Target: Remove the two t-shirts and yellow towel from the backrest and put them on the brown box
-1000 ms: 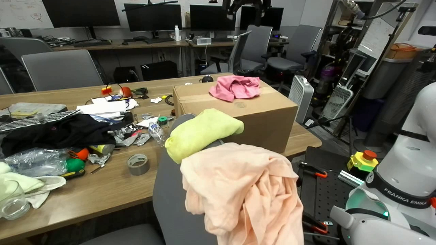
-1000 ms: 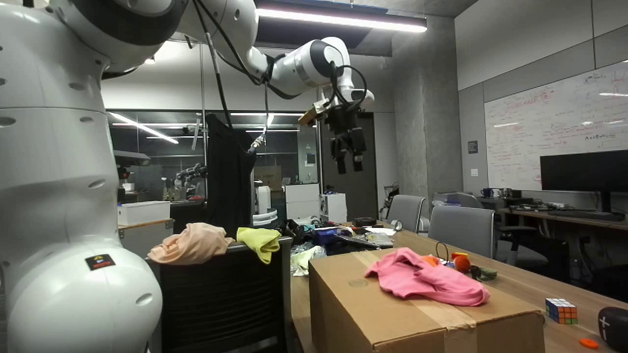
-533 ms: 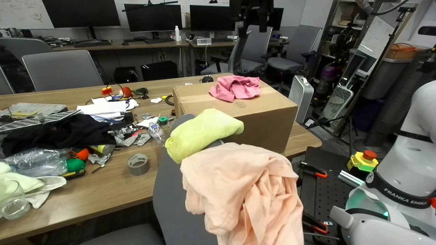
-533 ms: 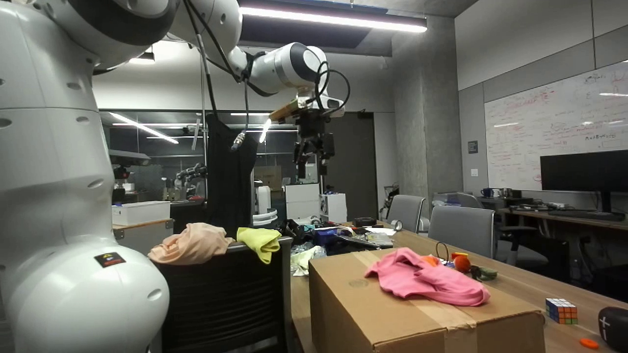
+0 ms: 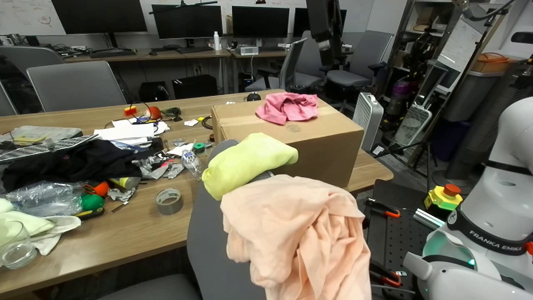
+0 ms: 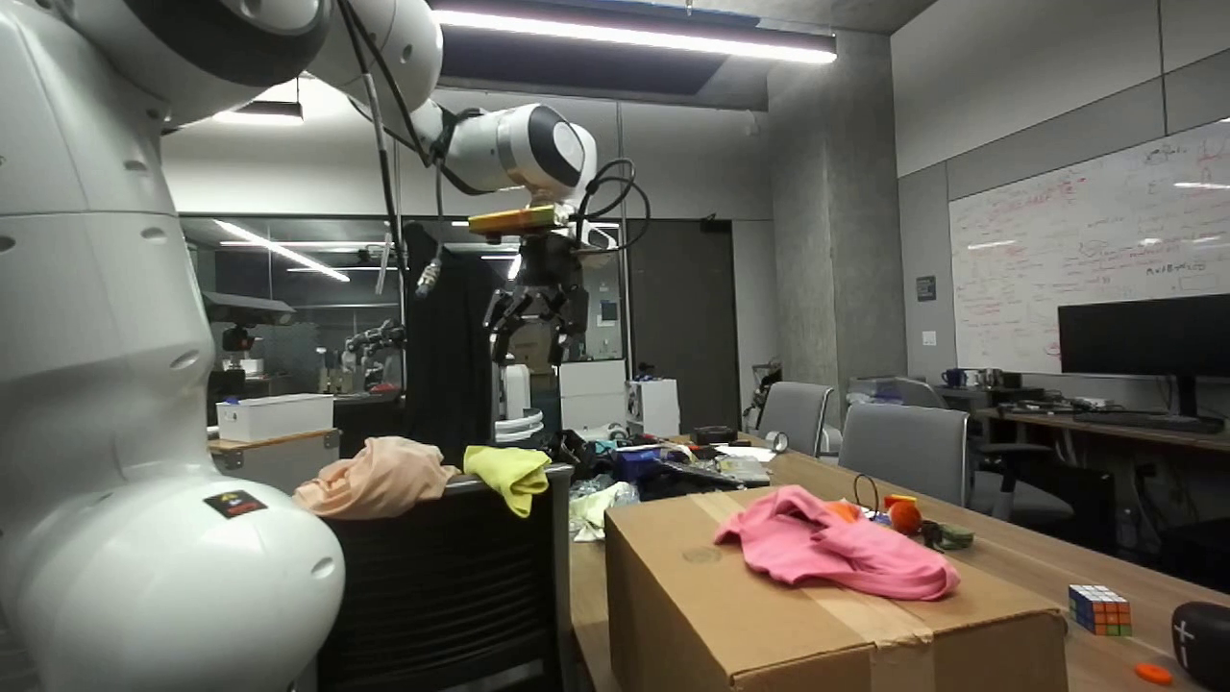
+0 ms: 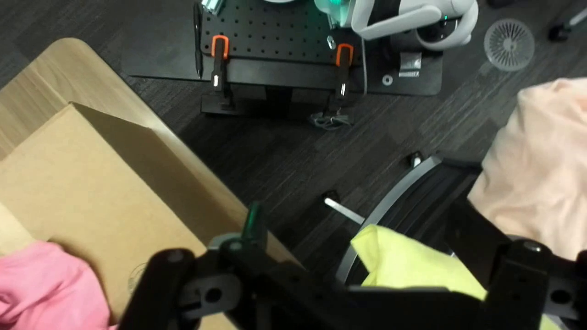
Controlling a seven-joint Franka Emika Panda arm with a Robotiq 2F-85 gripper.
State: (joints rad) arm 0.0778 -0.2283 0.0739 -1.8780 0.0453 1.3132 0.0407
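A black end effector [image 6: 528, 348] hangs mid-air, jaws well apart — holding nothing. Lower down, a yellow cloth towel [image 5: 250, 162] and crumpled peach cloth t-shirt [image 5: 295, 233] drape a grey chair backrest [image 5: 216, 250]; a pink cloth t-shirt [image 6: 836, 553] lies on a brown cardboard box [image 6: 759, 615].

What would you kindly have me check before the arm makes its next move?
1. Gripper open, nothing held: ok.
2. Pink t-shirt on the brown box: ok.
3. Room beside it for more cloth: ok.
4. Yellow towel and peach t-shirt lying over the backrest: ok.
5. Gripper down at towel height: not ok; it hangs higher.
6. Towel and peach t-shirt not touching: cannot tell; they lie very close.
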